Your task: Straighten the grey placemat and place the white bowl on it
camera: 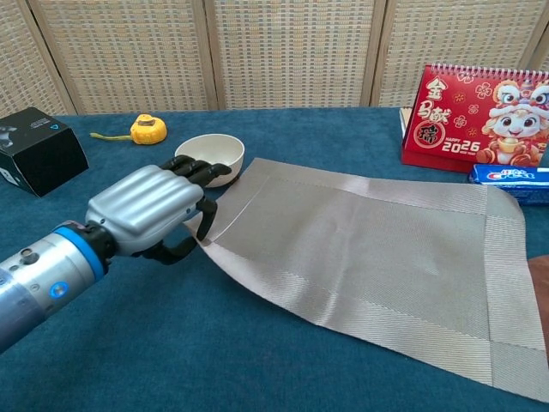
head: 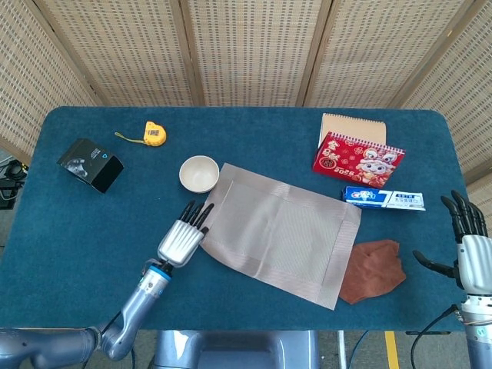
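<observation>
Grey placemat (head: 278, 234) lies skewed on the blue table (head: 92, 223), its near-left corner pinched in the fingers (camera: 190, 172) of the left hand (head: 180, 240) — in the chest view the thumb curls under the edge and the index finger closes over the top, lifting that corner slightly off the cloth. White bowl (head: 199, 174) sits upright just beyond the fingertips, beside the placemat's far-left edge; touching or not cannot be told. Near right corner of the placemat overlaps a brown cloth (head: 375, 269).

Right hand (head: 467, 244) is at the table's right edge, well apart from the placemat — fingers spread and pointing up, holding nothing.

Beyond the left fingers: yellow tape measure (head: 154, 134) and black box (head: 91, 164), both to the left of the bowl. Across the placemat from them: red calendar (head: 357, 158) on a notebook (head: 352, 127), toothpaste box (head: 383, 198) just in front.
</observation>
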`<state>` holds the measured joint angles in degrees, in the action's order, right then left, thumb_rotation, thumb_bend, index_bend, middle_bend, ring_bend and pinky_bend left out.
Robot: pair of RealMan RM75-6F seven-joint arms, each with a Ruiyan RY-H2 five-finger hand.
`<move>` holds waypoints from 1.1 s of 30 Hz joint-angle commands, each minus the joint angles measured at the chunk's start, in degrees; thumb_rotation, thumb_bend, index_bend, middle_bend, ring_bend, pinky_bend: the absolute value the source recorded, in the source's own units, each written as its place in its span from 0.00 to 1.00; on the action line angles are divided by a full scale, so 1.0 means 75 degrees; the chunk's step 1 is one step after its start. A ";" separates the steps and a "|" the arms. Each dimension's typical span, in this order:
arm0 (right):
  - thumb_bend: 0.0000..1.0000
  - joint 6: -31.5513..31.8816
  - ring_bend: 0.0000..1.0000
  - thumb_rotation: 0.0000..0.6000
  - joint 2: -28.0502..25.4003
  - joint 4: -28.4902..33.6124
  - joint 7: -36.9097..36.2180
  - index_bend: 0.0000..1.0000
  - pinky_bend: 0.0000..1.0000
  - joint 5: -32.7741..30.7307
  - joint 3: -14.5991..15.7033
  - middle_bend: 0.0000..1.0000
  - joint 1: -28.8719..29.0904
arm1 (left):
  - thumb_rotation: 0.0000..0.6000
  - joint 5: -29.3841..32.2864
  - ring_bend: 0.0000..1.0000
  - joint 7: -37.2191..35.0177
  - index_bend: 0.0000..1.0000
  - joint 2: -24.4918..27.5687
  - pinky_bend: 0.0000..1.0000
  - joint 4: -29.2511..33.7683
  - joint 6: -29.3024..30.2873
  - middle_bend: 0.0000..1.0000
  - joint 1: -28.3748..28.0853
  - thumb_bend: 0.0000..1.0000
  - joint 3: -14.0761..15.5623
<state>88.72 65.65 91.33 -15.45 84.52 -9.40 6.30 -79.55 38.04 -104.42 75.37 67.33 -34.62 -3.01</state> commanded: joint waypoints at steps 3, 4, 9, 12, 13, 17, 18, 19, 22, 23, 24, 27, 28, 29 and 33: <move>0.10 0.0055 0.00 1.00 0.0023 0.0040 0.0087 0.11 0.00 0.0053 0.0024 0.00 -0.0020 | 1.00 -0.0336 0.00 0.0401 0.69 0.0853 0.00 0.1224 0.0588 0.00 0.0751 0.47 0.0911; 0.10 0.0063 0.00 1.00 0.0032 0.0042 0.0114 0.11 0.00 0.0061 0.0026 0.00 -0.0022 | 1.00 -0.0467 0.00 0.0335 0.69 0.0951 0.00 0.1303 0.0708 0.00 0.0870 0.47 0.1062; 0.10 0.0053 0.00 1.00 0.0086 0.0050 0.0262 0.11 0.00 0.0110 0.0076 0.00 -0.0022 | 1.00 -0.1013 0.00 -0.0110 0.69 0.1275 0.00 0.1457 0.1182 0.00 0.1332 0.47 0.1580; 0.10 0.0057 0.00 1.00 0.0122 0.0056 0.0347 0.11 0.00 0.0138 0.0095 0.00 -0.0018 | 1.00 -0.1268 0.00 -0.0282 0.69 0.1394 0.00 0.1461 0.1337 0.00 0.1501 0.47 0.1762; 0.10 0.0059 0.00 1.00 0.0135 0.0056 0.0375 0.11 0.00 0.0147 0.0102 0.00 -0.0018 | 1.00 -0.1347 0.00 -0.0328 0.69 0.1426 0.00 0.1453 0.1388 0.00 0.1556 0.47 0.1813; 0.10 0.0062 0.00 1.00 0.0177 0.0039 0.0451 0.11 0.00 0.0166 0.0118 0.00 -0.0015 | 1.00 -0.1505 0.00 -0.0419 0.69 0.1516 0.00 0.1471 0.1456 0.00 0.1716 0.47 0.1941; 0.10 0.0063 0.00 1.00 0.0193 0.0031 0.0478 0.11 0.00 0.0173 0.0123 0.00 -0.0014 | 1.00 -0.1532 0.00 -0.0422 0.69 0.1549 0.00 0.1485 0.1450 0.00 0.1769 0.47 0.1972; 0.10 0.0066 0.00 1.00 0.0202 0.0030 0.0495 0.11 0.00 0.0179 0.0129 0.00 -0.0016 | 1.00 -0.1531 0.00 -0.0407 0.70 0.1571 0.00 0.1503 0.1436 0.00 0.1809 0.47 0.1988; 0.10 0.0077 0.00 1.00 0.0223 0.0027 0.0538 0.11 0.00 0.0203 0.0147 0.00 -0.0021 | 1.00 -0.1484 0.00 -0.0393 0.70 0.1620 0.00 0.1614 0.1352 0.00 0.1903 0.47 0.2013; 0.10 0.0082 0.00 1.00 0.0227 0.0026 0.0548 0.11 0.00 0.0210 0.0150 0.00 -0.0023 | 1.00 -0.1474 0.00 -0.0399 0.70 0.1630 0.00 0.1645 0.1330 0.00 0.1923 0.47 0.2018; 0.10 0.0091 0.00 1.00 0.0237 0.0024 0.0570 0.11 0.00 0.0222 0.0157 0.00 -0.0026 | 1.00 -0.1459 0.00 -0.0412 0.70 0.1645 0.00 0.1697 0.1289 0.00 0.1962 0.47 0.2025; 0.10 0.0084 0.00 1.00 0.0260 0.0011 0.0610 0.11 0.00 0.0226 0.0168 0.00 -0.0026 | 1.00 -0.1446 0.00 -0.0371 0.71 0.1701 0.00 0.1842 0.1181 0.00 0.2048 0.47 0.2066; 0.10 0.0075 0.00 1.00 0.0268 0.0003 0.0621 0.11 0.00 0.0223 0.0170 0.00 -0.0023 | 1.00 -0.1462 0.00 -0.0356 0.71 0.1731 0.00 0.1908 0.1141 0.00 0.2074 0.47 0.2090; 0.10 0.0067 0.00 1.00 0.0269 0.0004 0.0628 0.11 0.00 0.0221 0.0164 0.00 -0.0015 | 1.00 -0.1481 0.00 -0.0347 0.71 0.1756 0.00 0.1952 0.1113 0.00 0.2091 0.47 0.2108; 0.10 0.0067 0.00 1.00 0.0285 -0.0015 0.0637 0.11 0.00 0.0227 0.0169 0.00 -0.0014 | 1.00 -0.1656 0.00 -0.0421 0.71 0.1918 0.00 0.2149 0.0998 0.00 0.2134 0.47 0.2233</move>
<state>89.22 67.79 91.22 -10.67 86.23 -8.13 6.19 -91.73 35.07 -90.31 91.22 75.05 -18.74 13.56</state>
